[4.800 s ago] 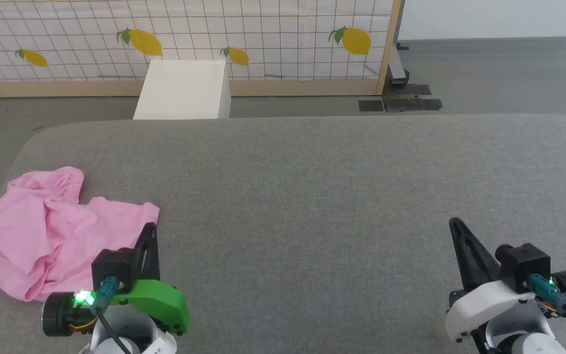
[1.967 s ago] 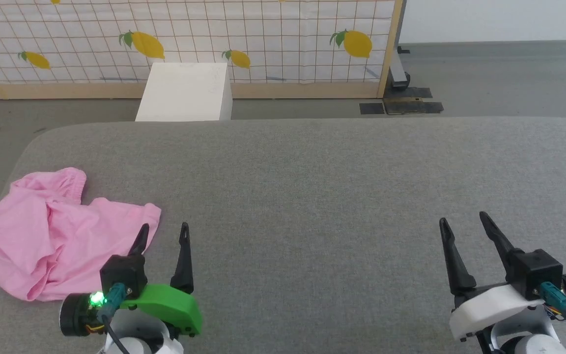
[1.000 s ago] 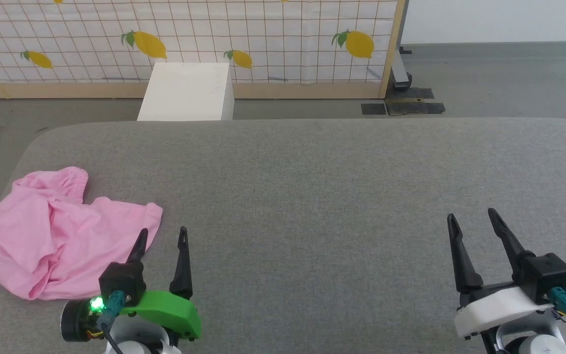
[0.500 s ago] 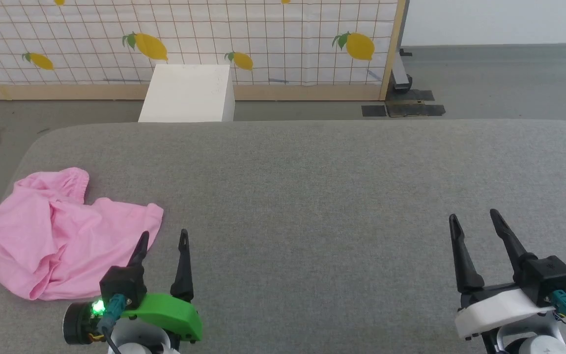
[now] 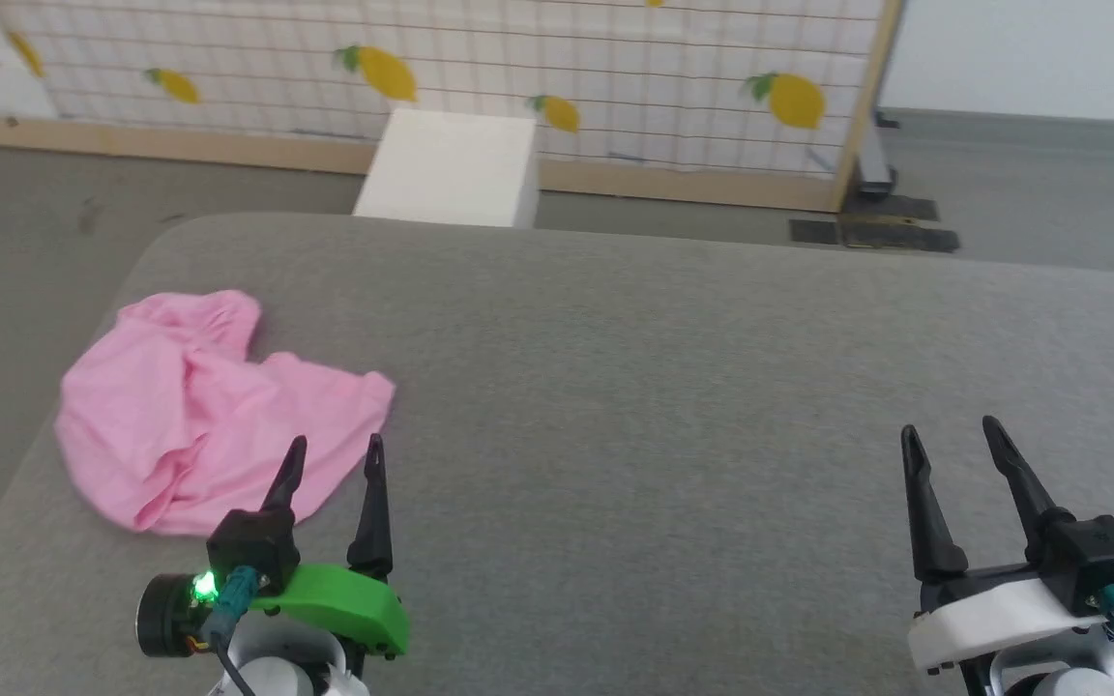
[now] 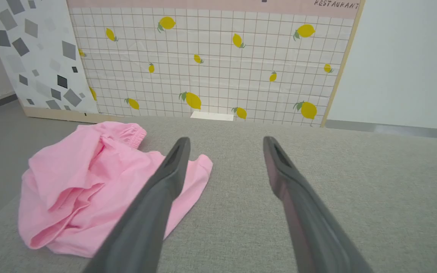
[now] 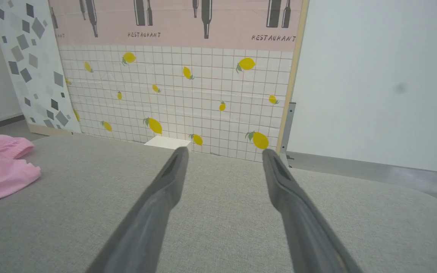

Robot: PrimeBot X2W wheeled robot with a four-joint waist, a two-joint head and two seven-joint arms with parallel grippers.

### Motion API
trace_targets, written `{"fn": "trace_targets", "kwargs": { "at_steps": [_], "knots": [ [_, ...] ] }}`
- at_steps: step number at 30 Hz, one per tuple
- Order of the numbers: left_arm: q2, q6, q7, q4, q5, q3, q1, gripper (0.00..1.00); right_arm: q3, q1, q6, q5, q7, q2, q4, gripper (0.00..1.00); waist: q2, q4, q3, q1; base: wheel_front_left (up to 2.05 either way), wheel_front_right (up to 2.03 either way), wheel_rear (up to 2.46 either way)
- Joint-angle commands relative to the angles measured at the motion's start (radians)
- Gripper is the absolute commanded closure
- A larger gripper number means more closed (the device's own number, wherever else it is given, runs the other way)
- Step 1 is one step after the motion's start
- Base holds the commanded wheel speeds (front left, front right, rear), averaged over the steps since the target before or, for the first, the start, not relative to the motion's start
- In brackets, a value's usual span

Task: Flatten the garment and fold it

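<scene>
The head camera has swung since half a second ago, so the whole scene sits further right and slightly tilted; the cloth itself has not shifted on its support. Both tools, which were pinched together nearly five seconds back, now stand with their fingers spread.

The pink shorts (image 5: 199, 406) lie crumpled on the grey cloth-covered surface (image 5: 663, 387), left of the white box (image 5: 451, 169) and nearer the robot than it, close to the surface's left edge. Their gathered waistband (image 5: 228, 309) is on the side toward the box, and loose folds run through the middle.

The left tool (image 5: 337, 440) is nearer the robot than the box and a little to its left, jaws apart and holding nothing. Its left finger overlaps the near right hem of the shorts in the head view; whether it touches the cloth cannot be told. In the left wrist view that finger crosses in front of the pink cloth while the other stands over bare grey.

The right tool (image 5: 949, 426) is well to the right of the box, also parted and empty, over bare surface.

A lemon-printed screen (image 5: 615, 58) stands just behind the box on the grey floor (image 5: 35, 213).
</scene>
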Motion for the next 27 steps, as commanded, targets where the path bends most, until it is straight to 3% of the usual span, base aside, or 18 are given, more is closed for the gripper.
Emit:
{"fn": "trace_targets", "kwargs": {
  "at_steps": [1,17,22,27],
  "knots": [
    [0.004,0.003,-0.010,0.008,-0.012,0.005,-0.013,0.00,0.002,0.001,-0.001,0.002,-0.012,0.002,0.002,0.00,0.0000,0.109,0.003,0.0000,0.00,0.00,0.00],
    [0.024,0.011,-0.042,0.022,-0.026,0.023,0.004,0.00,0.012,-0.002,-0.002,0.014,-0.044,0.002,0.019,0.00,0.0000,0.511,-0.010,0.0000,0.00,0.00,0.00],
    [0.024,0.010,-0.042,0.021,-0.031,0.027,0.012,0.00,0.022,-0.008,-0.002,0.014,-0.044,0.002,0.022,0.00,0.0000,0.575,-0.010,0.0000,-0.01,-0.01,-0.01],
    [0.022,0.013,-0.042,0.018,-0.032,0.025,0.021,0.00,0.025,-0.006,-0.002,0.016,-0.044,0.002,0.023,0.00,0.0000,0.584,-0.011,0.0000,-0.15,-0.15,-0.15]
  ]
}}
